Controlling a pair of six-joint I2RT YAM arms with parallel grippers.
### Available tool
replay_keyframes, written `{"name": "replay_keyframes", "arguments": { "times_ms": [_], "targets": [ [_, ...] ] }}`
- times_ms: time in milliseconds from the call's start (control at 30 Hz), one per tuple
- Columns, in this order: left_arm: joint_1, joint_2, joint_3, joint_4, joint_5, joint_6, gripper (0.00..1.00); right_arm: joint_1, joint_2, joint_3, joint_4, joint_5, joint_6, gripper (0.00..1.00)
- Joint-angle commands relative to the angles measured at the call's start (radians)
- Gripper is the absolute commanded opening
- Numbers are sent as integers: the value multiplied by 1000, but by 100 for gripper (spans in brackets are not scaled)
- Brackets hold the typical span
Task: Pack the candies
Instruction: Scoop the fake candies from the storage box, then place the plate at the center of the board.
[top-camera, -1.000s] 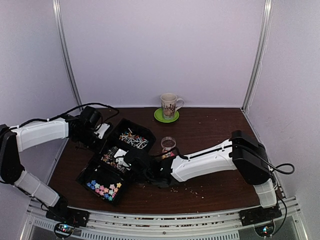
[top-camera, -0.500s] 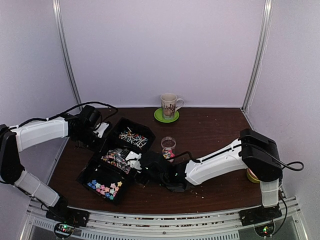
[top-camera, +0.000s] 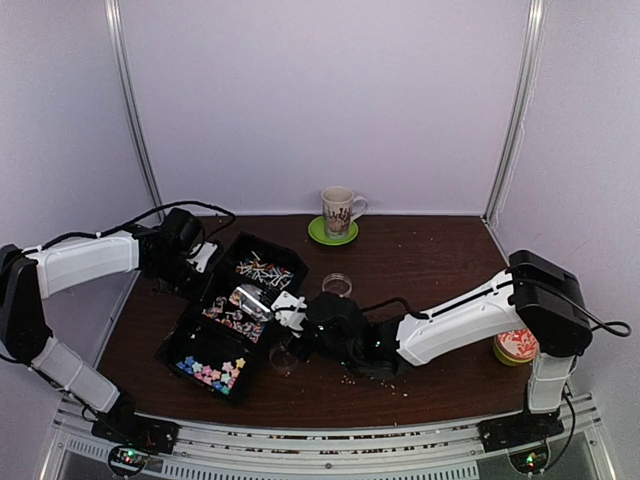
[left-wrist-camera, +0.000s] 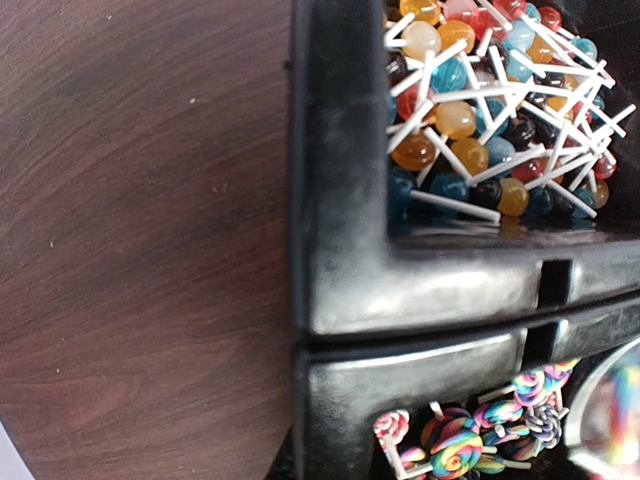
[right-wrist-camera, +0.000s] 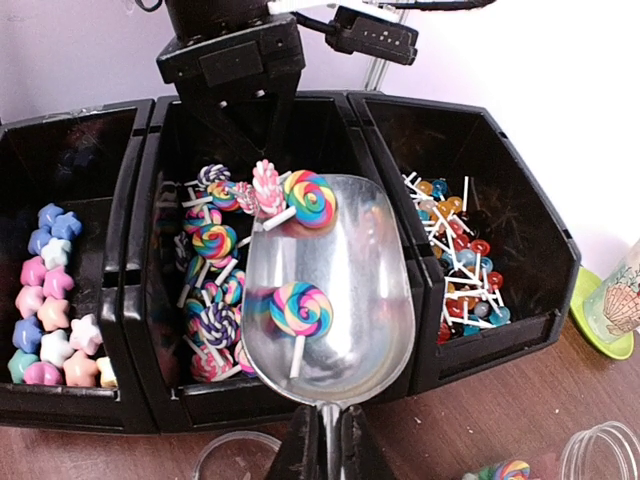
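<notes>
While the right gripper (right-wrist-camera: 325, 448) is clamped tight on the handle of a metal scoop (right-wrist-camera: 335, 270), the scoop's bowl hangs over the middle of three black bins (right-wrist-camera: 130, 330) at the left of the tabletop (top-camera: 430, 250). The candies (top-camera: 235, 312) are sorted: pastel stars (right-wrist-camera: 50, 320) in the nearest bin, swirl lollipops (right-wrist-camera: 215, 290) in the middle, ball lollipops (right-wrist-camera: 460, 270) in the farthest. Two rainbow lollipops lie in the scoop. The left gripper (top-camera: 203, 268) sits against the middle bin's left wall; whether it grips cannot be told.
</notes>
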Motion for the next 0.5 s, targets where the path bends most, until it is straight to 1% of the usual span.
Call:
{"name": "replay_keyframes", "arguments": {
  "times_ms": [0,233,367,467],
  "targets": [
    [7,1,67,60,8,-24,0,-18,-70,-46,75,6,21,0],
    [20,20,70,50,-2,-31,0,-17,-172,-135,157,-4,18,0],
    [25,40,79,39,-3,-32,0,-17,-203,-138,188,-20,18,0],
    [28,43,76,37,-3,-33,0,-23,-228,-147,217,-81,58,0]
  ]
}}
